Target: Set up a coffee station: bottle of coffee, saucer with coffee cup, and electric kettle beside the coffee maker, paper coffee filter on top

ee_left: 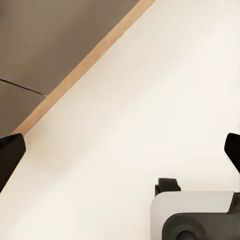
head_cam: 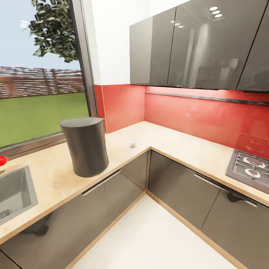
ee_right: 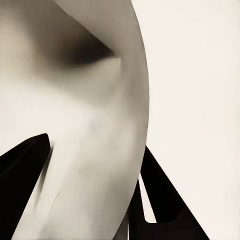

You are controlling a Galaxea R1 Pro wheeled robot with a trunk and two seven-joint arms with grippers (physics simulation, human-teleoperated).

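Coffee maker (head_cam: 85, 146) stands on the worktop (head_cam: 175, 144), a tiny white cup (head_cam: 132, 143) beyond it; kettle, bottle and filter are not set beside it. Right pincer (ee_right: 95, 175) pinches a white saucer (ee_right: 75, 100) between its fingers. Left pincer (ee_left: 122, 155) hangs spread over pale floor (ee_left: 150, 100).

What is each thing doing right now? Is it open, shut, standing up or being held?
Coffee maker: upright on the countertop, top bare.
Cup: on the countertop, apart from the coffee maker; too small to tell more.
Wall cabinets: doors shut.
Left gripper: open, empty.
Right gripper: seems shut on the saucer.
Saucer: held, off the countertop.
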